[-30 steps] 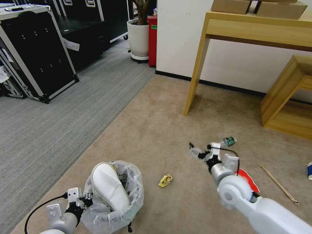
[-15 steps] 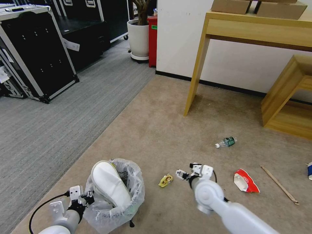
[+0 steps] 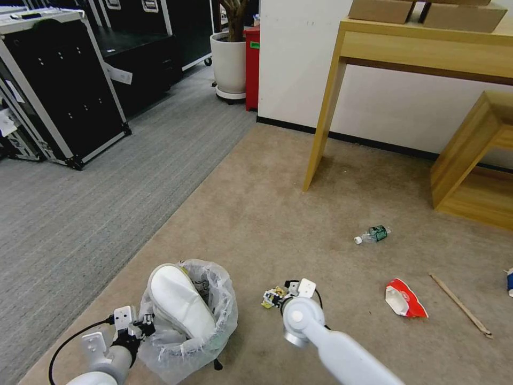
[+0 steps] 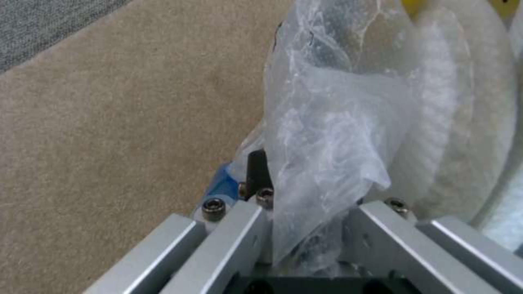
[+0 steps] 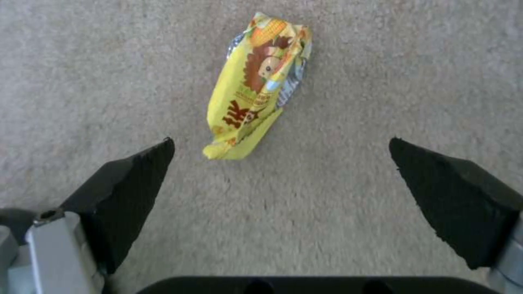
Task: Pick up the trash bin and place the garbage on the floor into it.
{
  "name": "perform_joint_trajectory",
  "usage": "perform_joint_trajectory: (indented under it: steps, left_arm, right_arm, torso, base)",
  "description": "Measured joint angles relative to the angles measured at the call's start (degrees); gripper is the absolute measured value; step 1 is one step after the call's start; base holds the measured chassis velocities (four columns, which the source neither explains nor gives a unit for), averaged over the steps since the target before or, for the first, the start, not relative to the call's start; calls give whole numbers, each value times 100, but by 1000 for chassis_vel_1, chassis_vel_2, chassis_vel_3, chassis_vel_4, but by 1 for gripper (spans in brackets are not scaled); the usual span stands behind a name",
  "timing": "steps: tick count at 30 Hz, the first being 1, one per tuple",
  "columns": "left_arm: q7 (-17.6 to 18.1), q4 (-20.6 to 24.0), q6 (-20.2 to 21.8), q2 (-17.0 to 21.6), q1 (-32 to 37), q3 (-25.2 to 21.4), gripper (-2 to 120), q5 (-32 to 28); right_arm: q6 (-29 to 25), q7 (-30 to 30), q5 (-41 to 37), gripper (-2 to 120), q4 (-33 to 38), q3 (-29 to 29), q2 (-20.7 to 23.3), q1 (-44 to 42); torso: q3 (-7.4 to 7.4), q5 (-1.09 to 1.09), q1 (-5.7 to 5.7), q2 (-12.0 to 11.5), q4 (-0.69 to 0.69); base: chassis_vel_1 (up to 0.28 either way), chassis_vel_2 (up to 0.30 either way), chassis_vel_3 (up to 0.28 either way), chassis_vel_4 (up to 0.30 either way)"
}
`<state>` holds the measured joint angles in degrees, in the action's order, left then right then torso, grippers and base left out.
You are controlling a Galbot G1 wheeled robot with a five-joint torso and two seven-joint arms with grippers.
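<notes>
Trash bin (image 3: pixel 187 315) sits at lower left of the head view, tilted, its crinkled clear liner bulging over the rim, a white padded object (image 3: pixel 179 302) already lodged inside. Left gripper (image 3: pixel 140 327) is at the bin's near rim; in the left wrist view its fingers (image 4: pixel 256 171) are pinched together on the liner and rim edge, so the bin is held by the lip, presumably to keep its mouth facing the litter for a short drop. Yellow wrapper (image 5: pixel 256 85) lies flat on the beige carpet (image 3: pixel 256 214) just right of the bin, at lower centre of the head view. Right gripper (image 5: pixel 280 163) hangs directly over it, pads (image 5: pixel 136 171) spread wide and empty, the wrapper lying ahead of the gap and nearer one pad, apart from both; judged a lining-up for a pinch. Farther out on the carpet, toward right of frame: green-labelled bottle (image 3: pixel 374 234), red wrapper (image 3: pixel 404 299), wooden stick (image 3: pixel 459 305), blue-white cup (image 3: pixel 509 282) at the right edge. Nothing lies between wrapper and bin. Wooden table leg (image 3: pixel 320 128) and low wooden shelf (image 3: pixel 470 160) stand at upper right, well apart from the litter; grey ribbed carpet (image 3: pixel 80 214) and black cases (image 3: pixel 53 91) at upper left.
</notes>
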<state>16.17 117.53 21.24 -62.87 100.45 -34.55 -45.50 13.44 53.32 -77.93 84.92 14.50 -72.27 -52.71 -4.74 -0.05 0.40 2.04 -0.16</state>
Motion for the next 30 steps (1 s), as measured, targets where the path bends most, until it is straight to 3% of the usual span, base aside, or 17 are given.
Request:
perform_joint_trajectory:
  steps: [9,24,30]
  left_arm:
    - [18,51,2,-20,76,5,1,-7]
    - [27,162,9,-4,150,16,1,-48]
    - [23,195,13,4,148,33,1,-70]
  right_arm:
    - [-140,-320,223,90,-472,134,-206,156]
    - [-347,-678,522,87,-1311,357,-559,574]
    - [-374,-787,620,75,-1573,399,-646,631]
  torso:
    - [0,0,1,-1,1]
    - [-1,0,1,-1,2]
    - [-1,1,1,-1,2]
  base:
    - [0,0,0,0]
    - [0,0,0,0]
    - [0,0,0,0]
